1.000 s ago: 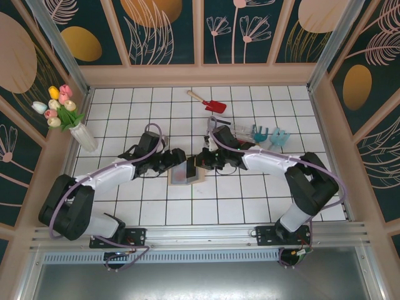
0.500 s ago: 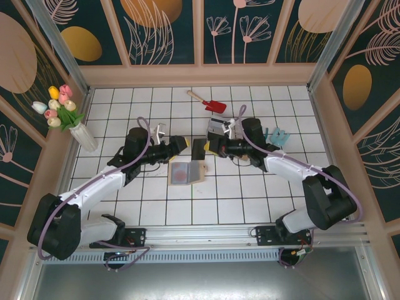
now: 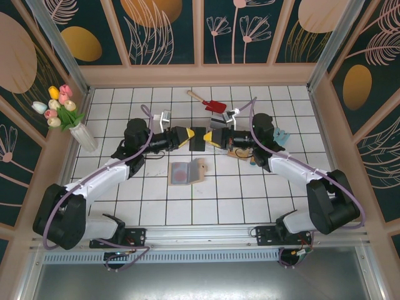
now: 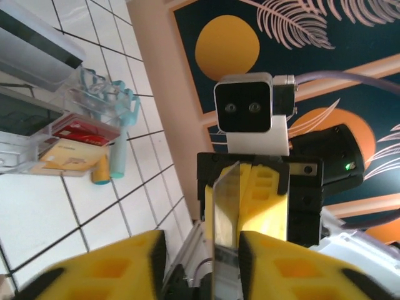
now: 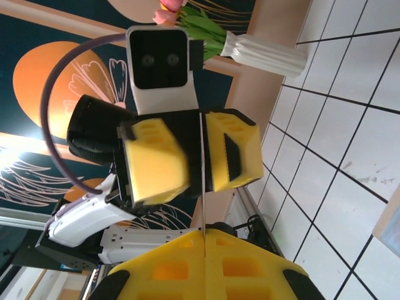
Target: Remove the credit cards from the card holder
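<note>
A thin dark credit card (image 3: 199, 136) hangs in the air between my two grippers, edge-on in both wrist views (image 4: 226, 237) (image 5: 203, 169). My right gripper (image 3: 210, 137) (image 5: 204, 240) is shut on one end of it. My left gripper (image 3: 187, 136) (image 4: 203, 256) faces it, open, with its yellow fingers (image 5: 156, 164) on either side of the card's other end and a gap showing on one side. The tan card holder (image 3: 197, 170) lies open on the tiles below, with a round reddish mark in its blue-grey inside.
A clear plastic tray (image 4: 37, 134) behind the right arm holds a red card (image 4: 78, 131) and a tan one (image 4: 69, 164). Teal toys (image 3: 279, 136) lie beside it. A red toy shovel (image 3: 213, 104) is at the back, a tulip vase (image 3: 82, 135) at the left.
Both grippers rose from the card holder and moved toward the back. The right one carried the dark card up, and the left one's open fingers came around its free end.
</note>
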Controlling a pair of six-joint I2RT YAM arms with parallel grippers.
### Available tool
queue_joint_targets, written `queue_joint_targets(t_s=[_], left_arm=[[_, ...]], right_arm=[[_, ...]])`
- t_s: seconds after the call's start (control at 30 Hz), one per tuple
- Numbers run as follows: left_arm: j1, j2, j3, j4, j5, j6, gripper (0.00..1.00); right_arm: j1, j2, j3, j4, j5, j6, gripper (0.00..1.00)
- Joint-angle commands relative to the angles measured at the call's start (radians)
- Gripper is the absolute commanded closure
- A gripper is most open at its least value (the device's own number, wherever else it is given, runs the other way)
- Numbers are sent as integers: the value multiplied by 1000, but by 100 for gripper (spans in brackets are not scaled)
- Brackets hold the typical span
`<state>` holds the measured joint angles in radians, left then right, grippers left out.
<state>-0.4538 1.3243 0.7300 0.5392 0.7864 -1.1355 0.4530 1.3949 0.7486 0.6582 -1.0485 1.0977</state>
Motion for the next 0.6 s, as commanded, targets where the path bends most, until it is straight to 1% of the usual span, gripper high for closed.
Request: queue_joint_targets(t_s=[0.0,0.03,0.07,0.1,0.17,0.23,0.3,0.37,0.5,0.57], left_arm=[[-1,8,32,130,18,-53,83],[-1,7,28,151,10,-68,91],[-2,7,26,167,4,-76,97],[-2,3,26,172,-1,-76,100],[-2,0,26,168,-16,-75,100],[-2,2,31,160,-29,-75,100],[-2,8,35,163,-30,-86,100],[-2,11,36,179,-29,-104,100],[-1,13,38,182,-27,-95,100],[-1,17,57,111,-23,-30,100]], right_arm=[[-6,1,43,87,-41,29,100],[-5,7,46,95,-39,39,100],[-4,12,46,114,-36,56,96],[-4,17,43,131,-29,76,89],[3,29,50,157,-11,107,78],[12,41,63,159,12,113,74],[19,53,77,158,29,118,73],[20,66,92,153,34,122,75],[21,90,118,104,45,102,85],[19,107,122,107,45,99,92]])
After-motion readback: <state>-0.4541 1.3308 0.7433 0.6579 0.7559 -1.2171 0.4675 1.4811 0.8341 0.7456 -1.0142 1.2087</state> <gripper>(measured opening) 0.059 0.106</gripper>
